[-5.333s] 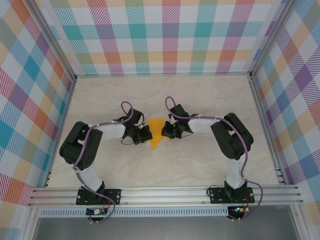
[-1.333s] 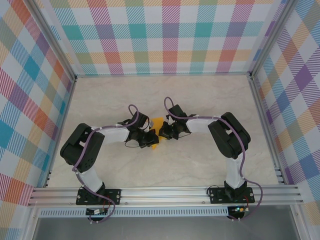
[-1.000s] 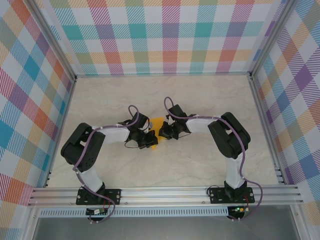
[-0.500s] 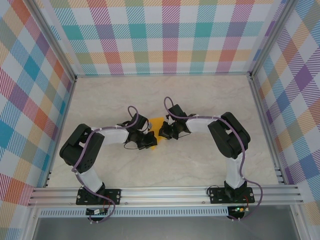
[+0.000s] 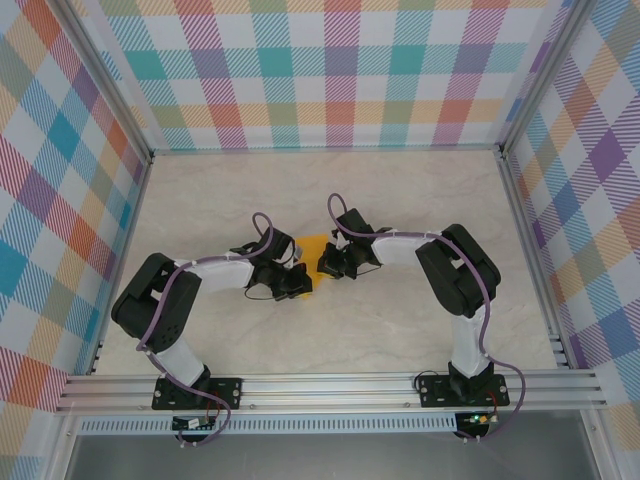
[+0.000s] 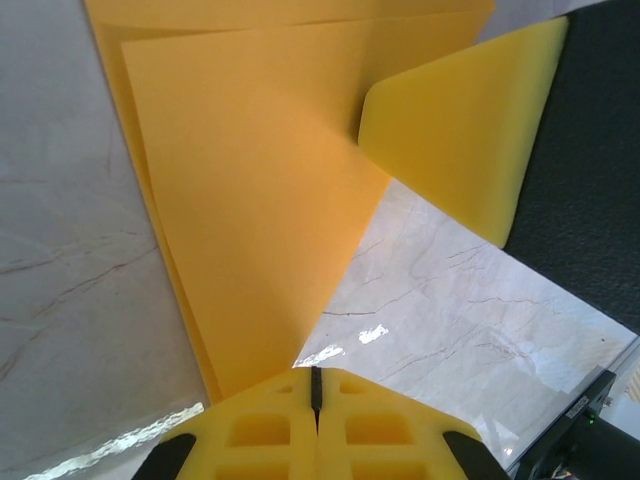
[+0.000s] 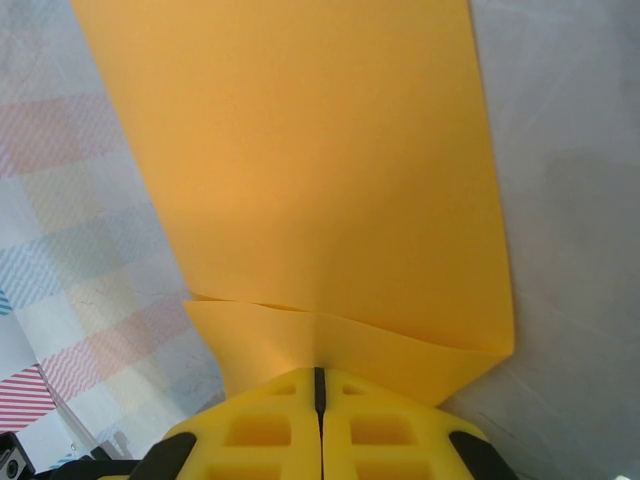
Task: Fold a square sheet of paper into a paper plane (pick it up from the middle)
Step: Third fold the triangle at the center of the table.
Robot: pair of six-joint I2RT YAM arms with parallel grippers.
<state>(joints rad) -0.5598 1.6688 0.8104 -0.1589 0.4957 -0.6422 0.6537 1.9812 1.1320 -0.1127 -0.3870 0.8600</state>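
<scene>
The left jaws are pressing together on the narrow pointed end of the sheet of paper point(image 6: 250, 200). Their yellow fingers point(image 6: 260, 430) are meeting with only a thin dark seam between them. The right jaws are clamping the wider end in the same way, with fingers point(image 7: 390, 430) closing over an edge where two layers are showing. One right-arm finger pad point(image 6: 460, 130) is showing at the paper's far edge in the left wrist view.

From above, the folded paper point(image 5: 311, 246) is sitting between the two wrists near the middle of the tabletop point(image 5: 430, 200), mostly covered by them. I cannot tell whether it is resting on the surface or hanging just above it.

The paper is looking thin, light and limp. It will likely be sagging wherever it is unsupported, taking stray creases easily, and tearing if the arms pull apart. The doubled, folded edges are probably offering the stiffest hold.

Open marble is lying all around the pair, and the checked walls point(image 5: 340, 80) are standing well apart from them. The tightest clearance is between the two wrists themselves, which are crowding close together over the paper.
</scene>
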